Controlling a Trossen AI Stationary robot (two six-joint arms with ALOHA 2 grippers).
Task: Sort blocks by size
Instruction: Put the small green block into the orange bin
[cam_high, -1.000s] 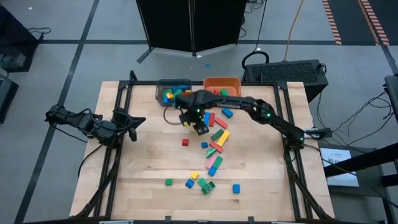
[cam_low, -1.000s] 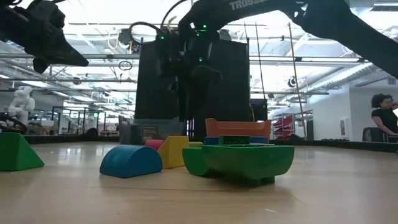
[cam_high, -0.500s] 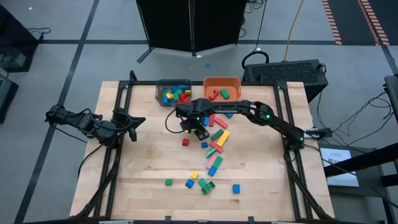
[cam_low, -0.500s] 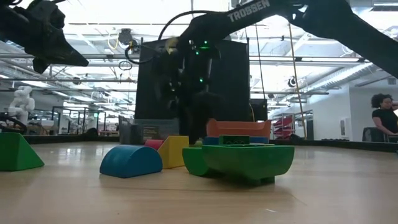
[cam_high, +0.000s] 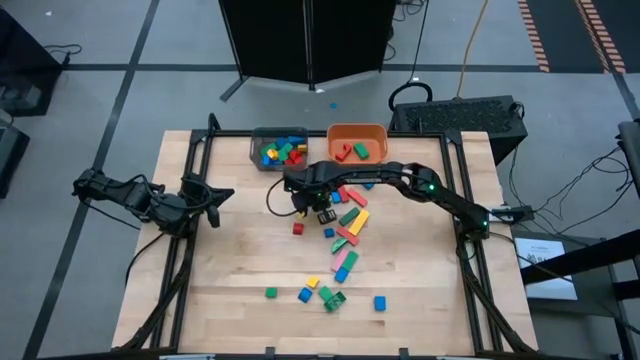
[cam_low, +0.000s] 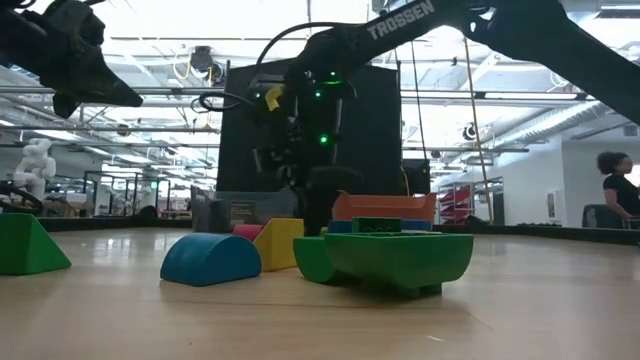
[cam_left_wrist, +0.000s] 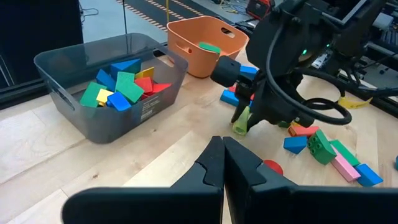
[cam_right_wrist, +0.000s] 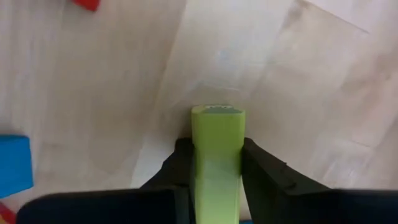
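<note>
- The right gripper (cam_high: 319, 211) is down at the table just in front of the grey bin (cam_high: 256, 151), its fingers (cam_right_wrist: 261, 171) pinching a lime-green block (cam_right_wrist: 217, 155) from both sides; the block lies nearly flat at the wooden table (cam_high: 230, 270), touching or barely clear.
- In the left wrist view the same lime-green block (cam_left_wrist: 242, 120) lies nearly flat in the right gripper's fingers.
- The left gripper (cam_left_wrist: 221, 163) waits at the table's nine-o'clock edge, fingers pressed together on nothing.
- The loose blocks (cam_high: 345, 240) lie from just below the bins down toward six o'clock; sorted ones sit in the grey bin at twelve o'clock and the orange bin (cam_high: 357, 131) just to its right.
- Risk: the block is held only across its sides, so a fast lift or swing could let it pivot or slip out.
- Risk: the red cylinder (cam_high: 297, 228) sits near the gripper at its seven o'clock; a low sweep could knock it away.
- Risk: both bins stand side by side, so a careless release could land the block in the wrong size group or on a rim.
</note>
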